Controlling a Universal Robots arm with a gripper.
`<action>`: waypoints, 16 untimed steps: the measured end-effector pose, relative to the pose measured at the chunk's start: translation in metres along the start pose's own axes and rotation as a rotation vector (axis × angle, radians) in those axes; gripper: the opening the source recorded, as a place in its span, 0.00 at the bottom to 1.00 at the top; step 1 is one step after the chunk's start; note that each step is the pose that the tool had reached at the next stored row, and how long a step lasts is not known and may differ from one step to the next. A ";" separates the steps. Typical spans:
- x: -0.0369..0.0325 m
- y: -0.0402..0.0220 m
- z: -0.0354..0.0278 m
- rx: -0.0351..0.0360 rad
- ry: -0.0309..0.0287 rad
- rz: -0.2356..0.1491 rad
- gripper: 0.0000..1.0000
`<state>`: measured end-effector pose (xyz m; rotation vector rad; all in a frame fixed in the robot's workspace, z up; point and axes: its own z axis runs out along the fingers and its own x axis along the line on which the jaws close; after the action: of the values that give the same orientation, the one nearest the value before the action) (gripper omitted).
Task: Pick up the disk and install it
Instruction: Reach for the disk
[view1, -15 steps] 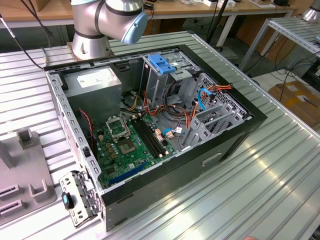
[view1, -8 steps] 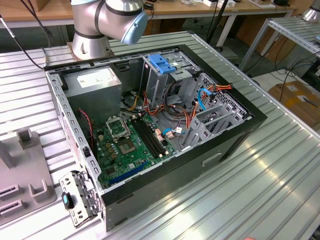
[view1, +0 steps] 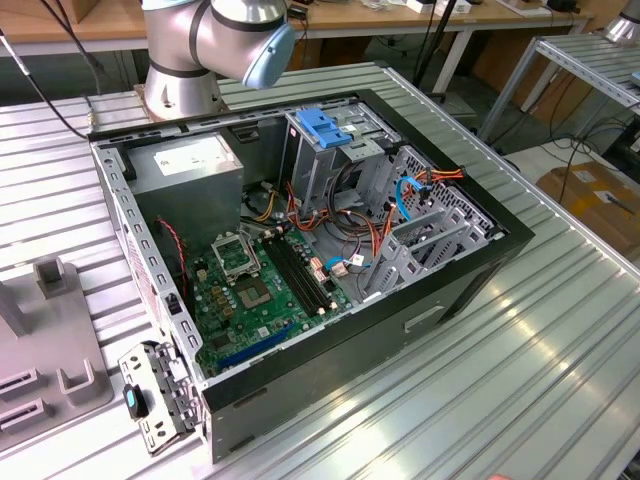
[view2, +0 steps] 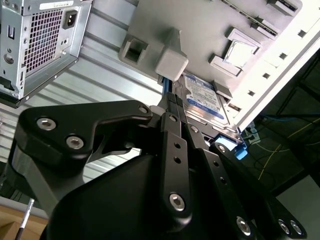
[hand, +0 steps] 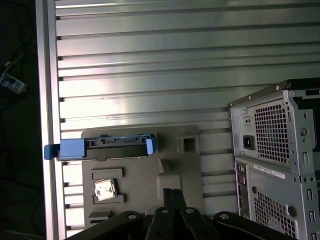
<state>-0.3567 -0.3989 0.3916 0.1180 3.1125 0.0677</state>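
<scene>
Gripper (hand: 173, 196) near the disk (hand: 102, 147)
Its 2 fingers (hand: 168, 197) sit narrow, holding nothing; the disk stands in the grey fixture (hand: 140, 185).

Silver-grey tubular metal robot arm (view1: 215, 35) wearing a pale-blue round plastic joint cap (view1: 270, 55), widening into a silver cyl. base (view1: 180, 90), matte black angular gripper (view2: 169, 102) w/ hinged link bars, small silver hex screws (view2: 176, 201) glinting along them

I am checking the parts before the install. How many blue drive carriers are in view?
1. It frames the disk on the grey fixture; the other blue part is a latch atop the drive cage in the open computer case. More may be hidden inside the cage.
</scene>
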 end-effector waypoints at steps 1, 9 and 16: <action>0.0012 -0.0001 0.0000 0.0000 0.0000 0.000 0.11; 0.0172 -0.0013 -0.0001 0.0000 -0.0001 0.000 0.11; 0.0346 -0.0026 -0.0004 0.0000 0.0000 0.000 0.11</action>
<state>-0.3914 -0.3990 0.3910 0.1178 3.1125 0.0677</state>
